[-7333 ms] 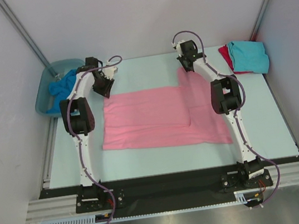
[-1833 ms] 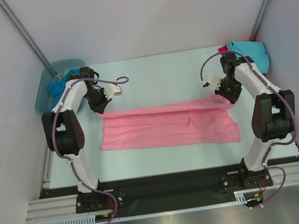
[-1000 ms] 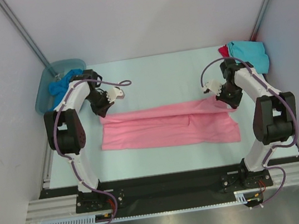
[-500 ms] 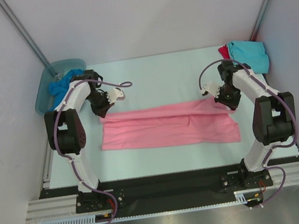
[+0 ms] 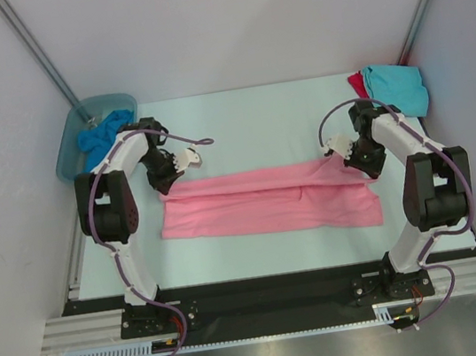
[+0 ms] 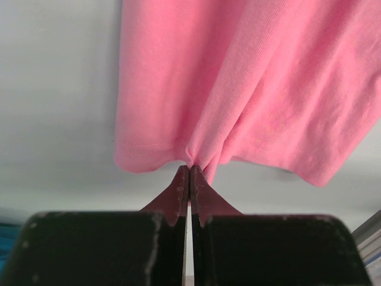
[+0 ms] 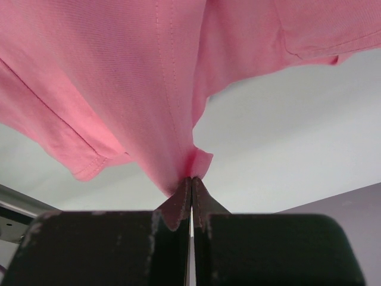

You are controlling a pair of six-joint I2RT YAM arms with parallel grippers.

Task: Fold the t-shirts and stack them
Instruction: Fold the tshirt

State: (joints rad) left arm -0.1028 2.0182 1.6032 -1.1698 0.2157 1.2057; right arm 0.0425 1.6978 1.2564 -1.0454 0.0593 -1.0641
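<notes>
Only the wrist views showed the grips: the left gripper [image 6: 189, 171] and the right gripper [image 7: 191, 180] were each closed tight on a pinched edge of the pink t-shirt [image 5: 268, 202], which was spread across mid-table. A turquoise t-shirt [image 5: 396, 87] was seen overlapping a red t-shirt [image 5: 355, 82] far right, and a blue t-shirt [image 5: 98, 138] in the plastic tub [image 5: 68, 151] far left.

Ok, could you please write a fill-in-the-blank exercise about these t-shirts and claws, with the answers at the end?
1. The left claw and the right claw each pinch the pink t-shirt, so it is held at ____ places.
2. The tub with the blue t-shirt stands at the far ____ corner of the table.
3. The red t-shirt and the turquoise t-shirt lie together at the far ____ corner.
Missing words: two, left, right.
</notes>
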